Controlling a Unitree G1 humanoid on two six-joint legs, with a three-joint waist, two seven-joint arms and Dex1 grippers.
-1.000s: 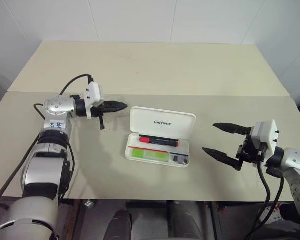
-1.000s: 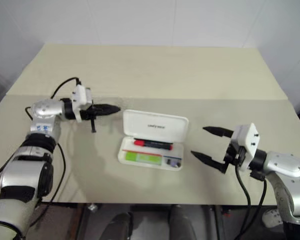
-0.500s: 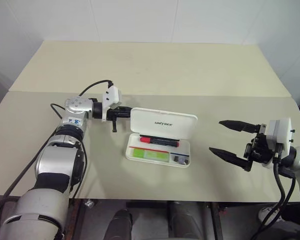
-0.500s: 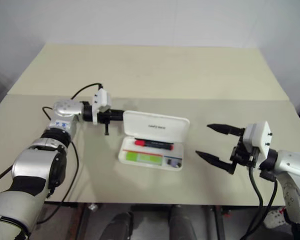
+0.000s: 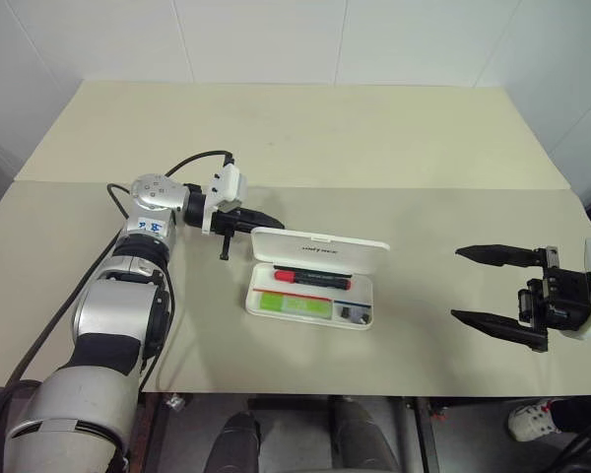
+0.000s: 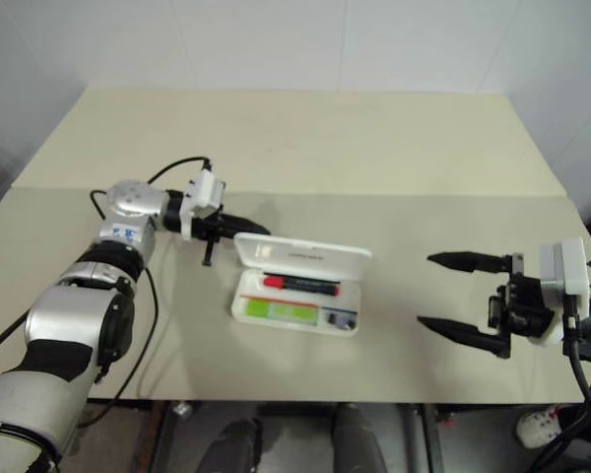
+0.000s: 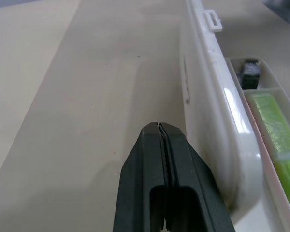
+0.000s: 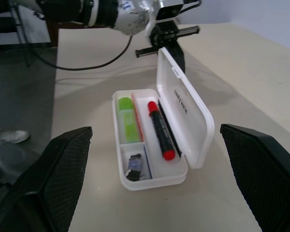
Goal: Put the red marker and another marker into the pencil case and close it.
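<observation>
The white pencil case (image 5: 260, 293) lies open at mid-table. Inside it, the red marker (image 5: 312, 280) lies along the back, and the lime-green marker (image 5: 294, 304) rests in the front compartment. The lid (image 5: 320, 246) stands nearly upright. My left gripper (image 5: 276, 219) is shut and empty, its tips pressed against the lid's back face (image 7: 203, 96) at the left end. My right gripper (image 5: 456, 284) hangs open and empty, well to the right of the case.
A small dark item (image 5: 347, 313) sits in the case's small right compartment. The left arm's black cable (image 5: 182, 163) loops over the table to the left of the case. The table's front edge (image 5: 374, 392) runs close below the case.
My left gripper has moved right, up against the back of the lid, and the lid has tipped forward to nearly upright. My right gripper has drawn away to the right.
</observation>
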